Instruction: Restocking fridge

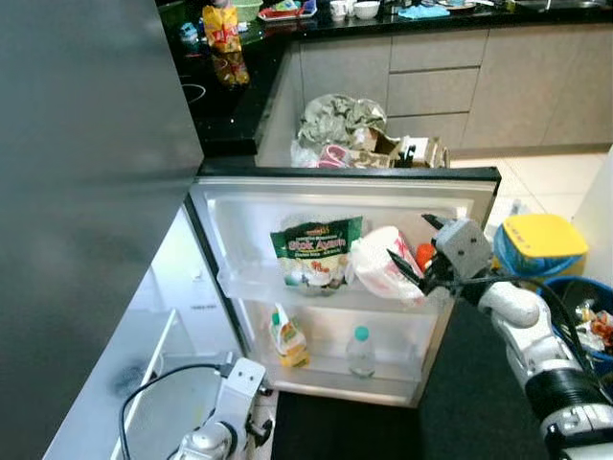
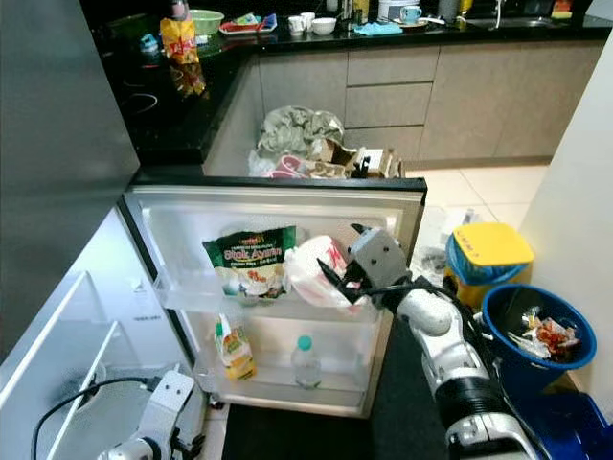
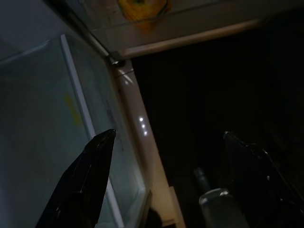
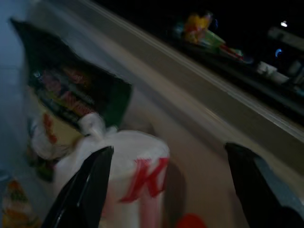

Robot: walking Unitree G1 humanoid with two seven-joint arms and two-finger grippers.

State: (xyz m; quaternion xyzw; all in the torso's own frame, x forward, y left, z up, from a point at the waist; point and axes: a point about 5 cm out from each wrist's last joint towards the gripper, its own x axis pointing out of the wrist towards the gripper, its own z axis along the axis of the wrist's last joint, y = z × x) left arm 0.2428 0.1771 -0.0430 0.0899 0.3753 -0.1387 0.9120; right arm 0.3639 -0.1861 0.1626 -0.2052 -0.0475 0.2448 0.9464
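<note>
Left eye view: the fridge door (image 1: 239,196) is swung open toward the camera, and its upper door shelf (image 1: 251,284) carries a green snack bag (image 1: 316,251) with a white plastic-wrapped pack (image 1: 383,266) with red print just right of it, the two touching. A small orange item (image 1: 424,255) is seen at the far right end of the same shelf; what it is cannot be told. On the lower door shelf a yellow-green bottle (image 1: 288,338) is leaned at the left and a clear water bottle (image 1: 360,353) with a teal cap stands upright to its right, apart from it.

The right gripper (image 1: 415,253) is held at the right side of the white pack, fingers spread; in the right wrist view one finger (image 4: 85,190) lies against the pack's side and the other well off it, so nothing is gripped. The left gripper (image 3: 166,183) is held low by the bottom of the fridge (image 1: 86,192), fingers parted and empty; its wrist view is dark.

Right of the door, a yellow-lidded bin (image 1: 541,244) and a blue bucket (image 2: 532,335) with scraps are set on the floor. Beyond the door, a box of crumpled bags (image 1: 350,129) is placed before grey cabinets (image 1: 441,81). On the black counter (image 1: 230,105) at far left a yellow packet (image 1: 222,29) is stood, with cups and bowls (image 1: 354,10) further along.
</note>
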